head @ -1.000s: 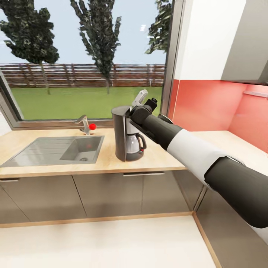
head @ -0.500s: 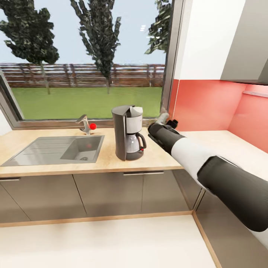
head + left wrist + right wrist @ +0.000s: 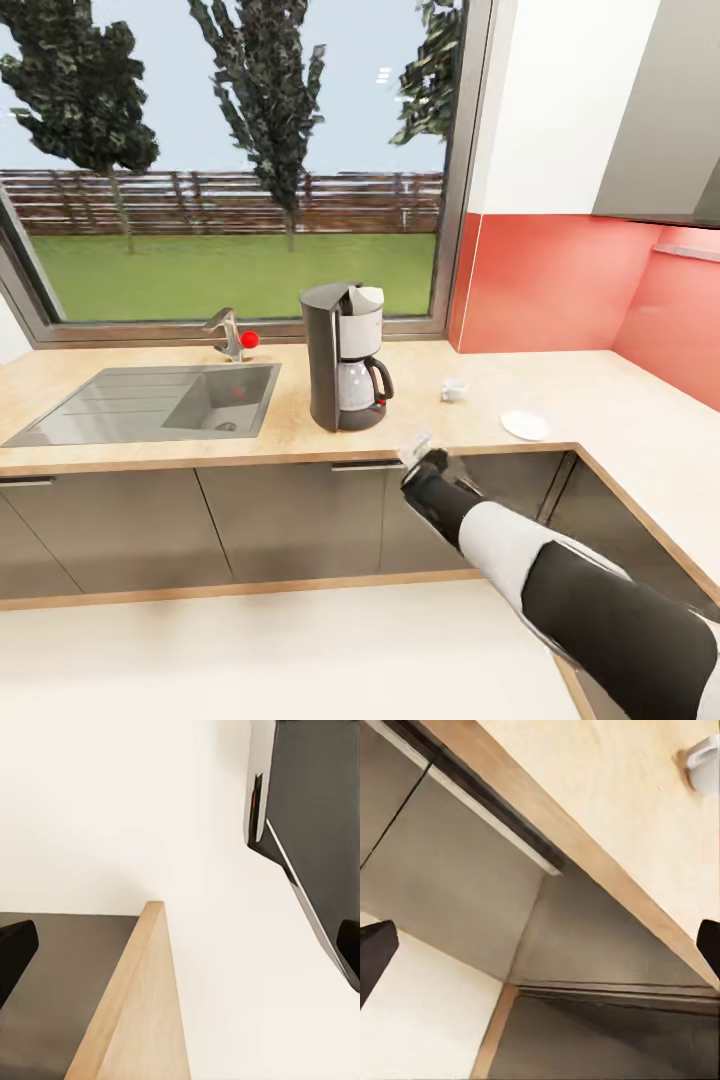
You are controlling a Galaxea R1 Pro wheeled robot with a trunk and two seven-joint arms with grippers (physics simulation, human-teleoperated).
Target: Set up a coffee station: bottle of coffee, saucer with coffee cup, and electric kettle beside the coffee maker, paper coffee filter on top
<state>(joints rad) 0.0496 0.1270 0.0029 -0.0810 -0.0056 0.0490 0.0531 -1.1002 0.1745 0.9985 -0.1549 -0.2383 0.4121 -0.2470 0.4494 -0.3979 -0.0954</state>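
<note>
Two pieces sit near the worktop's front edge: coffee cup (image 3: 454, 390) and saucer (image 3: 525, 425), apart. Right claw (image 3: 418, 447) hangs low, empty, fingers spread; approach the cup from above.

head view overlooks countertop (image 3: 420, 430) (shared with right wrist), close

The right gripper (image 3: 418, 447), just below the front edge of the light wooden counter (image 3: 300, 440) and right of the black drip coffee maker (image 3: 343, 356), is motion-blurred, so its finger spacing cannot be read. In the right wrist view, only the dark tips of the fingers (image 3: 375, 952) show at the picture's edges, and a small white cup (image 3: 703, 763) on the counter is cut off. The left wrist view likewise crops its fingers (image 3: 13, 949) to dark tips.
</note>
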